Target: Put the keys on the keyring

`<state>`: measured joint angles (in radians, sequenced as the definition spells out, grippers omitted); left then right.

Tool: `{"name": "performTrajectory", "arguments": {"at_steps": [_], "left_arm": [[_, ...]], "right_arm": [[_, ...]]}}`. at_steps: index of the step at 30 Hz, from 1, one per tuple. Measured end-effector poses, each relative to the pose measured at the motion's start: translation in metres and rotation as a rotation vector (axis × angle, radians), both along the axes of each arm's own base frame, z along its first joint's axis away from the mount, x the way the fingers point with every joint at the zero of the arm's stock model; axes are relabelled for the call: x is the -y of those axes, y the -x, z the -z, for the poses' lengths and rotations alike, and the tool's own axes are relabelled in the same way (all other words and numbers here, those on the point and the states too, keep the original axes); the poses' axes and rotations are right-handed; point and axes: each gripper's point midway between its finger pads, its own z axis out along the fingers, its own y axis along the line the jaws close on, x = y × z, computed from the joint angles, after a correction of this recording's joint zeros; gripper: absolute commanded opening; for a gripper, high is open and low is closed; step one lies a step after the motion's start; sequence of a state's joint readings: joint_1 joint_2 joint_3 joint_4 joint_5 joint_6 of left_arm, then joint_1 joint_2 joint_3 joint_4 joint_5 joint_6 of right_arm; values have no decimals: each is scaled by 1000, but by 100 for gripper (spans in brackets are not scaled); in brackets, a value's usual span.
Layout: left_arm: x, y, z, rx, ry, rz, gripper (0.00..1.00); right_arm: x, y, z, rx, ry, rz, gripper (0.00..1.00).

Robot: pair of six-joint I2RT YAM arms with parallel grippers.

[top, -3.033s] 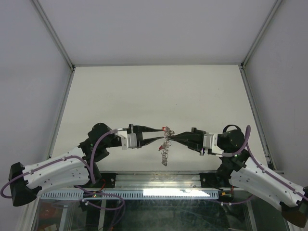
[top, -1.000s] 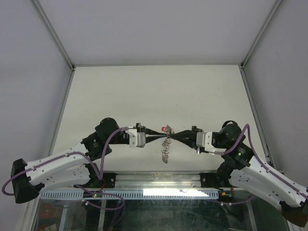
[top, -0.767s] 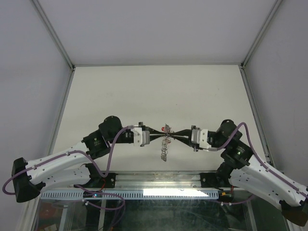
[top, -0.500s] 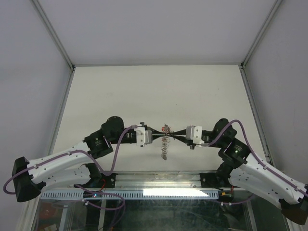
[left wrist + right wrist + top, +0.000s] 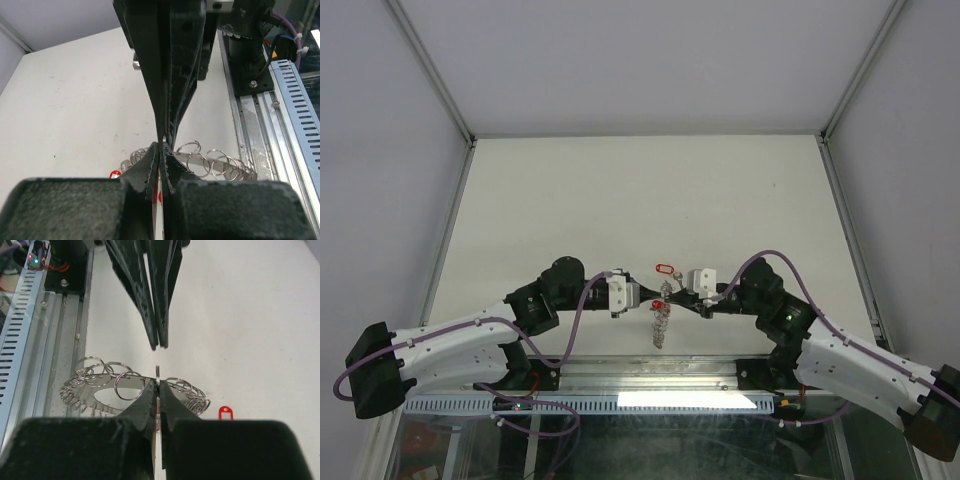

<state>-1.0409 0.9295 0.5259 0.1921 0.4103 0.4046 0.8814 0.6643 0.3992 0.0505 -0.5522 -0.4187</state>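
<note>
- Top external view: both arms reach inward and meet low in the middle of the frame, the left hand and the right hand tip to tip. This suits a threading job that needs one hand to steady and the other to feed.
- The keyring hangs below their meeting point as a pale cluster, lifted off the surface, probably so that its wire is free to work on.
- The keys, seen as a red tag, lie on the surface just above the hands and apart from both. I judge the threading is not yet done.
- A second red speck sits right at the fingertips. What it is I cannot tell.
- Left wrist view: the left hand fills the bottom, its fingers pressed together with a red sliver in the slit.
- The right hand comes down from the top to touch its tips.
- The keyring spreads behind them toward the lower right.
- Right wrist view: the right hand is pressed together on a thin loop standing edge-on at its tips.
- The keyring fans out to either side, so this hand seems to be the holder.
- The left hand hangs from the top, fingers closed, its tips just above that loop.
- The keys rest on the surface at lower right, the tag's pale window showing. The small key itself is too small to make out.
</note>
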Motion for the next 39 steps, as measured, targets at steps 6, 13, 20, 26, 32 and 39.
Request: {"name": "performTrajectory", "arguments": {"at_steps": [6, 13, 20, 26, 32, 39], "left_arm": [[2, 0, -7, 4, 29, -1, 0], [0, 2, -1, -21, 25, -4, 21], [-6, 4, -2, -33, 79, -19, 31], [-7, 5, -5, -36, 120, -23, 30], [-4, 4, -10, -28, 144, -22, 27], [1, 1, 0, -45, 119, -22, 21]], "right_arm": [[3, 2, 26, -65, 48, 12, 0], [4, 2, 23, -67, 29, 24, 0], [2, 2, 3, -22, -52, 23, 0], [2, 4, -6, 4, -87, 13, 0], [2, 6, -8, 13, -102, -3, 0], [0, 10, -10, 15, -107, -28, 0]]}}
